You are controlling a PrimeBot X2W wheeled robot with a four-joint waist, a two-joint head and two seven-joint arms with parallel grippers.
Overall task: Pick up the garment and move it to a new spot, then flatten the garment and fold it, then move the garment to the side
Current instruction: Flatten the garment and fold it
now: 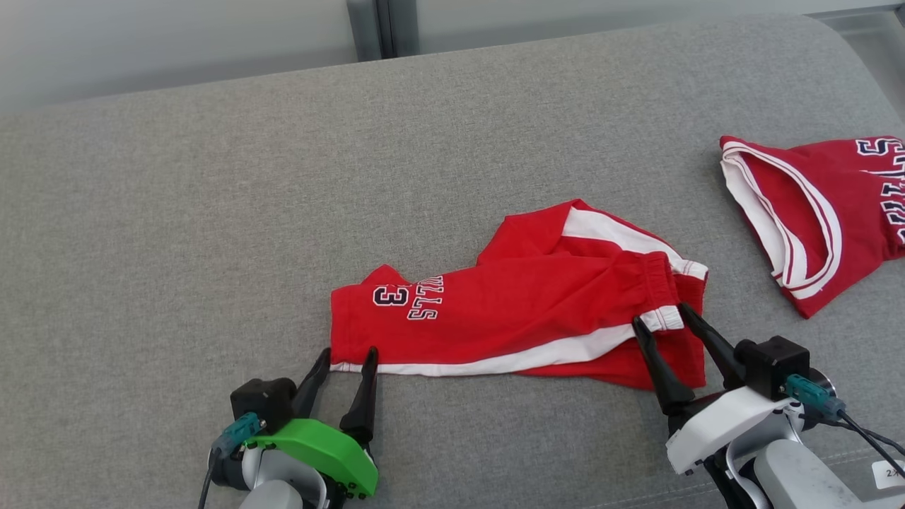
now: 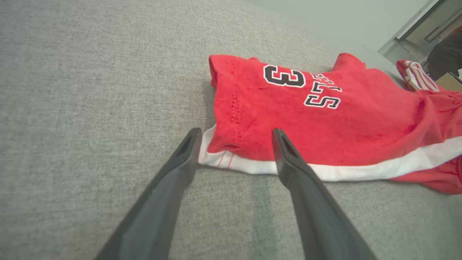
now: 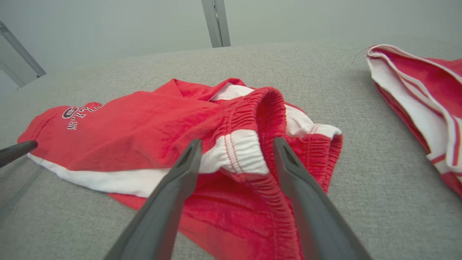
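Bright even light, faint shadows, wrist edges perhaps warped

A grey fabric surface [image 1: 212, 212] spans the frame from left to right. Rumpled red shorts [image 1: 509, 311] with white stripes lie on it at lower centre, waistband toward the right. Another red garment [image 1: 813, 212] with white trim lies at the right edge, well apart.

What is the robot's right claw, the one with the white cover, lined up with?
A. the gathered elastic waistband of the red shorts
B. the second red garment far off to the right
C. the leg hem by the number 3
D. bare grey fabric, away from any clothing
A: the right gripper has its open fingers astride the gathered waistband of the red shorts, at the white stripe.
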